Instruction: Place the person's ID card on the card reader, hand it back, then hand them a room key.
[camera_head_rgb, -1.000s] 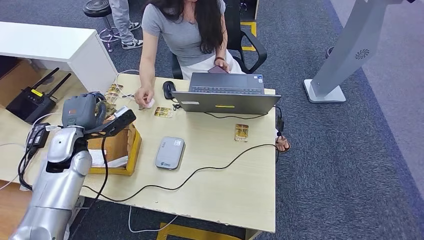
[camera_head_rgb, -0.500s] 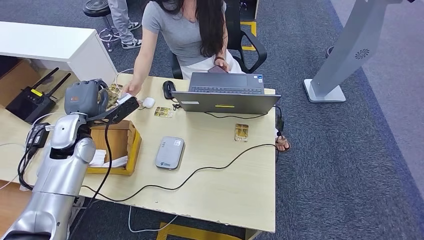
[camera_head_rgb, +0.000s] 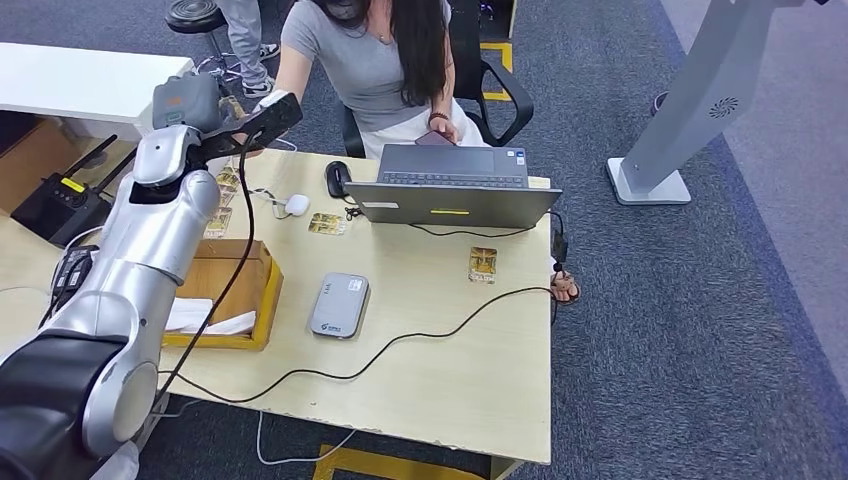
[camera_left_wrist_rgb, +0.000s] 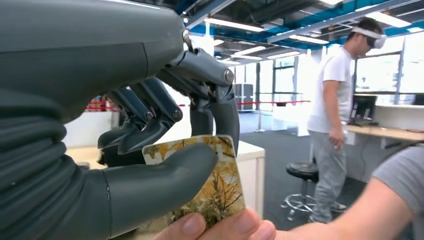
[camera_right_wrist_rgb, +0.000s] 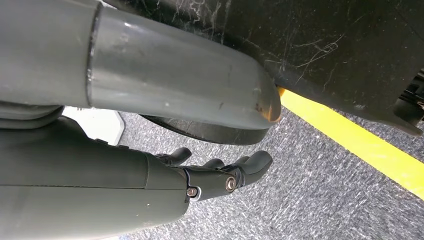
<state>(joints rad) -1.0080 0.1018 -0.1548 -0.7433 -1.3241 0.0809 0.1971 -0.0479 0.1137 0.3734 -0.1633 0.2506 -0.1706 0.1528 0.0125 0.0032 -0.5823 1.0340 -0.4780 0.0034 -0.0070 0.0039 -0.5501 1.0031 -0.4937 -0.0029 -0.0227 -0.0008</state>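
The left hand (camera_left_wrist_rgb: 150, 165) is up high at the far left of the tabletop (camera_head_rgb: 450, 370), reaching out to the person (camera_head_rgb: 370, 60) in the chair. Its thick thumb and dark fingers (camera_left_wrist_rgb: 145, 120) pinch a card (camera_left_wrist_rgb: 215, 185) with a yellow leafy picture. The person's fingertips (camera_left_wrist_rgb: 220, 227) touch the card's free edge too, so both are holding it at once. It looks like a room key card, but I cannot read it well enough to be sure it is not the ID card.

The right hand (camera_right_wrist_rgb: 225, 175) hangs low by the floor. Its fingers are curled a little and apart, and it holds nothing.

On the tabletop the grey card reader (camera_head_rgb: 339, 305) lies in the middle with no card on it. More picture cards (camera_head_rgb: 225, 185) lie at the far left, near a wooden box (camera_head_rgb: 262, 300). Another small card (camera_head_rgb: 483, 264) sits to the right, near the laptop (camera_head_rgb: 450, 190).

I think the job is close to the end. The reader is bare, so the ID step seems done. What is left is to let go of the card once the person has a good hold.
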